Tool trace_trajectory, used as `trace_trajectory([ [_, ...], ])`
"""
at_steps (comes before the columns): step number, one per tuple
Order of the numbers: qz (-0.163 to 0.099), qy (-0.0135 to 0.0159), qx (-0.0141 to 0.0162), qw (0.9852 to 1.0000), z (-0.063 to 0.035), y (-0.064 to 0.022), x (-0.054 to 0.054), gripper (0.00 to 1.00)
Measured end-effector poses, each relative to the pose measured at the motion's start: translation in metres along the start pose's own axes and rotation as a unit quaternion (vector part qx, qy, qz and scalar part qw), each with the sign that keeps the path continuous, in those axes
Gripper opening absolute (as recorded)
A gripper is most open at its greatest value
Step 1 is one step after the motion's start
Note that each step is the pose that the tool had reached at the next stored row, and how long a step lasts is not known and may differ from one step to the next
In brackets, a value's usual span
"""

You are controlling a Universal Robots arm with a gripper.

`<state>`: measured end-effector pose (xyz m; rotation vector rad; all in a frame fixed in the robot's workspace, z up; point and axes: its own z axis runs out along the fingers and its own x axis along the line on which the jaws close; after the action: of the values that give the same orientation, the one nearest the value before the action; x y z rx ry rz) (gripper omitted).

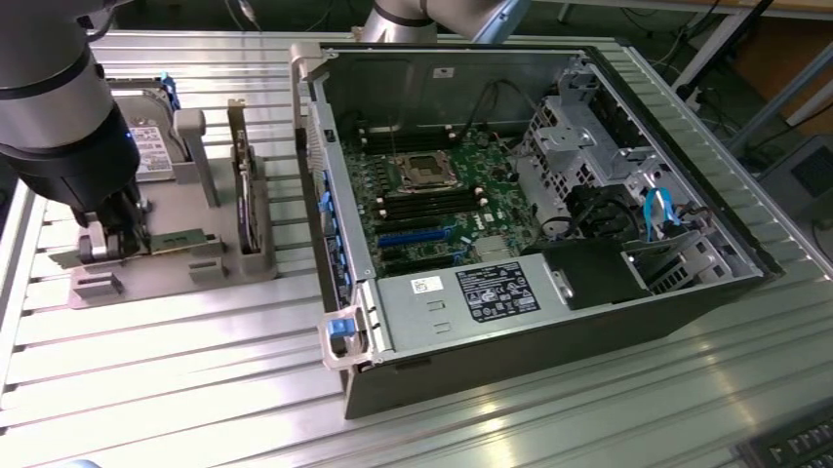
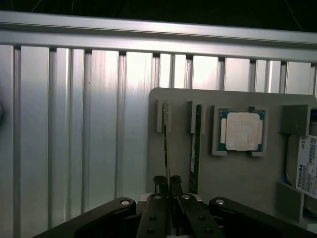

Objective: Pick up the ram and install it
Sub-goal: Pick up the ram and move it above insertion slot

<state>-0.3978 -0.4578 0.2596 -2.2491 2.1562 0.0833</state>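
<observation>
Two long, thin green circuit-board sticks are on edge, side by side, one in slots of the flat grey plastic tray (image 2: 237,183), the other lifted above it. The black two-fingered gripper (image 2: 168,184) is around the middle of the lifted one. This ram stick (image 2: 166,144) runs straight between the fingertips (image 2: 160,182), which are pressed in against its two faces. Its far end is raised clear above a small grey bracket on the tray. The second stick (image 2: 197,148) lies parallel just beside it, close to the outer side of one finger, so there is little room on that side.

Further along the tray a square silver processor chip (image 2: 242,130) lies in a shallow frame. Beyond it is a silver hard drive with a white label (image 2: 306,166), cut off by the picture's border.

The tray rests on the ribbed aluminium bench (image 1: 195,370), toward the bench edge at the exterior view's left. Bare ribbed metal lies open on the ram stick's side away from the processor. At the tray's side nearest the open black-and-silver computer case (image 1: 443,73), a dark flat part (image 1: 245,190) stands upright in a holder; what it is cannot be made out. The case sits near the tray but apart from it, its green motherboard (image 1: 430,205) facing up.

In the exterior view the thick grey arm (image 1: 59,107) covers one end of the tray, and the fingers below it are hard to tell apart
</observation>
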Motion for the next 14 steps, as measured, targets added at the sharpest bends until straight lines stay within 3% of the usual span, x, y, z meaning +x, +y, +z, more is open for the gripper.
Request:
trace_trajectory([
  [14,0.000,0.0000,0.0000,1.0000,-0.0290,0.0006,-0.002,0.14],
])
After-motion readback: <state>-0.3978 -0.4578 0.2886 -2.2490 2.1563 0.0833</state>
